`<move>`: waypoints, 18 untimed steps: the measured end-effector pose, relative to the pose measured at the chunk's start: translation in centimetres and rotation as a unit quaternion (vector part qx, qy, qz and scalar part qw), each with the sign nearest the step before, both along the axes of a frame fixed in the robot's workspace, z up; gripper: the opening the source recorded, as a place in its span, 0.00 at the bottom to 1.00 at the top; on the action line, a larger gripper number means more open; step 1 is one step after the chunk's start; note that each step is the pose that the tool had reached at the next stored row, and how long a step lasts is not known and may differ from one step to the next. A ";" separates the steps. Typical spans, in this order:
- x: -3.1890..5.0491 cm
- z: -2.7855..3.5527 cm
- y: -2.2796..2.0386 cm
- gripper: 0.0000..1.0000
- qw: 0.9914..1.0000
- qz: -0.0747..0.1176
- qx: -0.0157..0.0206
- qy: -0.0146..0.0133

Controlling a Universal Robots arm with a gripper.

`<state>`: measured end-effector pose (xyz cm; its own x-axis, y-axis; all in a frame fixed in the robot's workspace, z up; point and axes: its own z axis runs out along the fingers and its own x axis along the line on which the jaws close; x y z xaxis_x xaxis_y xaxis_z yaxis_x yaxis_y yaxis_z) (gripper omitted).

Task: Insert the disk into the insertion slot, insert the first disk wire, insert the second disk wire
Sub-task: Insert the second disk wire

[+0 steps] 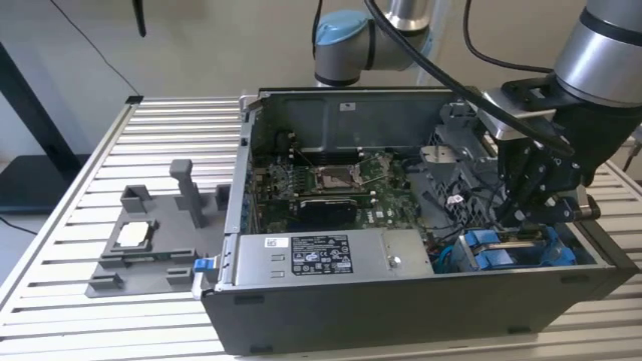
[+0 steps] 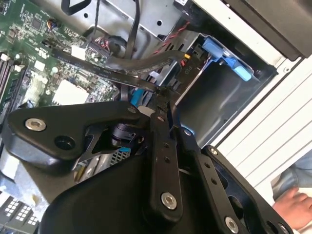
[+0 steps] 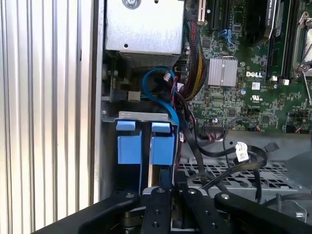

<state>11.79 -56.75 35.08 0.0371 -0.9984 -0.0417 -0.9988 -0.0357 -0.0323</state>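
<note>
Open dark grey metal computer case [image 1: 331, 316] on the slatted aluminium table [image 1: 101, 316]; green motherboard [image 1: 331, 180] exposed inside. Grey power supply box with white sticker [image 1: 321, 256] along the near wall. Black gripper [image 1: 531, 226] down in the case corner, over the dark grey, blue-edged insertion slot [image 3: 146, 141]. Fingers [image 3: 156, 204] closed together on the end of a black disk wire, beside the silver-grey, blue-framed disk [image 3: 154, 176], standing upright in the slot.

disk [image 1: 516, 247] — blue carrier, on edge | in insertion slot [image 1: 576, 259] — case corner
</note>
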 end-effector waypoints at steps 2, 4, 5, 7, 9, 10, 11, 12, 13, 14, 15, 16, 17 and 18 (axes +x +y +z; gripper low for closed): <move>0.11 -0.05 -0.10 0.16 1.000 0.000 0.000 0.001; 0.16 -0.10 -0.19 0.16 1.000 0.000 0.000 0.001; 0.18 -0.13 -0.21 0.16 1.000 -0.001 0.000 0.001; 0.23 -0.19 -0.23 0.16 1.000 -0.005 0.000 0.001; 0.29 -0.25 -0.27 0.16 1.000 -0.014 0.000 0.001; 0.32 -0.27 -0.27 0.16 1.000 -0.016 0.000 0.001; 0.36 -0.28 -0.27 0.16 1.000 -0.016 0.000 0.001; 0.39 -0.28 -0.27 0.16 1.000 -0.016 0.000 0.001; 0.43 -0.31 -0.29 0.16 1.000 -0.016 0.000 0.001; 0.48 -0.34 -0.30 0.16 1.000 -0.016 0.000 0.001; 0.52 -0.36 -0.30 0.16 1.000 -0.016 0.000 0.001; 0.54 -0.39 -0.30 0.16 1.000 -0.016 0.000 0.001; 0.55 -0.43 -0.30 0.16 1.000 -0.016 0.000 0.001; 0.56 -0.48 -0.30 0.16 1.000 -0.016 0.000 0.001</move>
<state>12.36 -57.06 34.61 0.0045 -0.9991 -0.0416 -0.9995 -0.0033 -0.0300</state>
